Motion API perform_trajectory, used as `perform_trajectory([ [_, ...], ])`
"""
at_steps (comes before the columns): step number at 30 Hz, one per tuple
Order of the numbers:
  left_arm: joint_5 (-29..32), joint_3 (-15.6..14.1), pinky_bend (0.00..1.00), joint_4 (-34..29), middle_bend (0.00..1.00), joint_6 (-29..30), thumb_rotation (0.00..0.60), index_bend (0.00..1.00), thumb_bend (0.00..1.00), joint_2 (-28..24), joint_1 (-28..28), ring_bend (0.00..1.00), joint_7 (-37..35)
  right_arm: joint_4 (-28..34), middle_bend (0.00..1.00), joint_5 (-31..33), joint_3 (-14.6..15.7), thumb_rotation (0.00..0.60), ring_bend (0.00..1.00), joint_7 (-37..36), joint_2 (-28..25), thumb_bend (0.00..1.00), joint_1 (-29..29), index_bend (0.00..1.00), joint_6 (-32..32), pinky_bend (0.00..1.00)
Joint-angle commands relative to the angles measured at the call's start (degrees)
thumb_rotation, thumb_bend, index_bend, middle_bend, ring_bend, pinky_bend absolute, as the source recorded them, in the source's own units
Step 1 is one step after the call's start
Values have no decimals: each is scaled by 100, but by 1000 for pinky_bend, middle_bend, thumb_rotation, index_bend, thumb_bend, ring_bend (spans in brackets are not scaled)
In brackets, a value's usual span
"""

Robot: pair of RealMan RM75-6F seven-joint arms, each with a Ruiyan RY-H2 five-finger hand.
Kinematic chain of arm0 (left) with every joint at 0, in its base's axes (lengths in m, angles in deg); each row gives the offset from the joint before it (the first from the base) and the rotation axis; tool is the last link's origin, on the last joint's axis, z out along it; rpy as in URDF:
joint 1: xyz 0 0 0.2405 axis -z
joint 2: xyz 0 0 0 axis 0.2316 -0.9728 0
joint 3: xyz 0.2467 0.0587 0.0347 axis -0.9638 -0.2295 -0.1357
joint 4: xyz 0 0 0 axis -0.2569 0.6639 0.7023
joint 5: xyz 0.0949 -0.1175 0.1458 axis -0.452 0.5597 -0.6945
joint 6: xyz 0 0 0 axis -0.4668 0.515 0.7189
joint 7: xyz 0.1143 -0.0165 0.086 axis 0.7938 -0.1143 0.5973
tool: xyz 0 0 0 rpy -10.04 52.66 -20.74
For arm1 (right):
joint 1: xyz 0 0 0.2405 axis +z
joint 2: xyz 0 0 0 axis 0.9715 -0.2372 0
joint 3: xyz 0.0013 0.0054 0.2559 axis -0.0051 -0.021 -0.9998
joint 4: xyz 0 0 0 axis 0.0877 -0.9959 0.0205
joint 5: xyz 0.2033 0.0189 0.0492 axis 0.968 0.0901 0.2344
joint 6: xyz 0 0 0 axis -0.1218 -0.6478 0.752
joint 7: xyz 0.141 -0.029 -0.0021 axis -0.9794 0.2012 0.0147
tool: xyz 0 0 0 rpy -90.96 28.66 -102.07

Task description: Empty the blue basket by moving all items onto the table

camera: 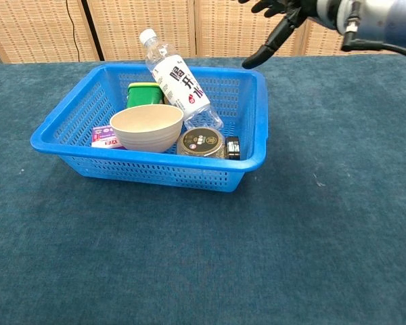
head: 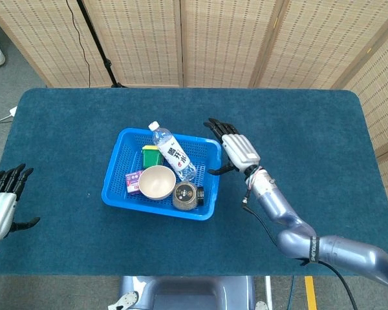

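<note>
The blue basket point(head: 114, 166) point(camera: 254, 128) sits left of the table's middle. Inside it lie a clear water bottle point(head: 172, 153) point(camera: 179, 79) leaning on the far rim, a cream bowl point(head: 157, 182) point(camera: 147, 126), a green box point(head: 150, 156) point(camera: 144, 94), a purple packet point(head: 133, 181) point(camera: 103, 137) and a round dark tin point(head: 185, 195) point(camera: 201, 143). My right hand point(head: 235, 149) point(camera: 279, 26) hovers open, fingers spread, just beyond the basket's right rim and holds nothing. My left hand point(head: 2, 205) is open at the table's left front edge, far from the basket.
The dark blue table cloth point(head: 297, 142) stretches wide on both sides of the basket. Woven folding screens point(head: 233, 39) stand behind the table, with a black stand point(head: 97, 42) at the back left.
</note>
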Motion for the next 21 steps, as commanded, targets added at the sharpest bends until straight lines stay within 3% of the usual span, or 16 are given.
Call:
perform_trajectory([
  [1,98,46,0,29,0,-23,600,0,57,37,33,0,46,-760,0,496,-203,600,0,263,618,0,548,0,263,0],
  [12,385,125,0,92,0,-35,600,0,57,70,53,0,83,-2087,0,1462,-483,600,0,181,1447,0,1429,0,1104,0],
  [21,571,160,0,159,0,-111,600,0,57,115,104,0,139,-2986,0,1712,-663,600,0,-56,2073,0,1927,0,1473,0],
])
